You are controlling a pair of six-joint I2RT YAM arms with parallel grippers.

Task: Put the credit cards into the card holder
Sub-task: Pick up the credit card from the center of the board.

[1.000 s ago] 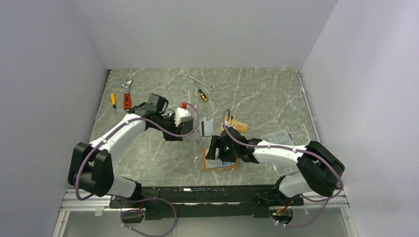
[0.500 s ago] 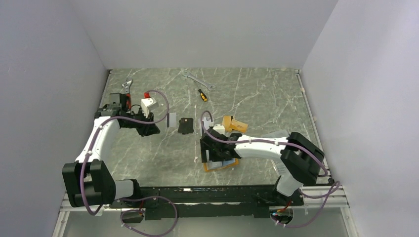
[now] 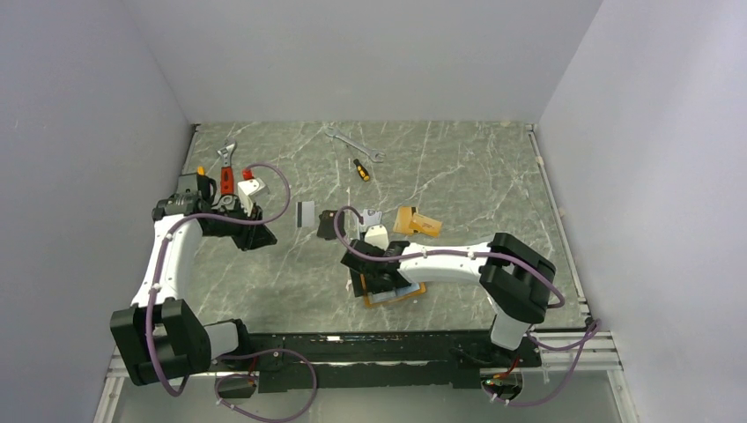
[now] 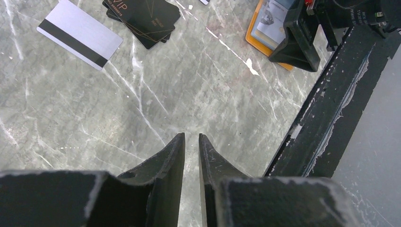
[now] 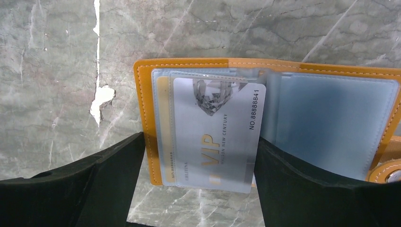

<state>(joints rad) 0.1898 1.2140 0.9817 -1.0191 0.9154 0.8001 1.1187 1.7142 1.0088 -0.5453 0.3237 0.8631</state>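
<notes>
The orange card holder (image 5: pixel 184 64) is lying open near the front of the marble table (image 3: pixel 476 176), a silver VIP card (image 5: pixel 215 132) resting mostly inside its clear pocket, and the right gripper (image 5: pixel 198 139) is straddling that card, jaws spread wide. Leftward, a striped silver card (image 4: pixel 79 34) and a black VIP card (image 4: pixel 144 16) are lying loose; the left gripper (image 4: pixel 191 136) is hovering, jaws narrowed to an empty slit.
</notes>
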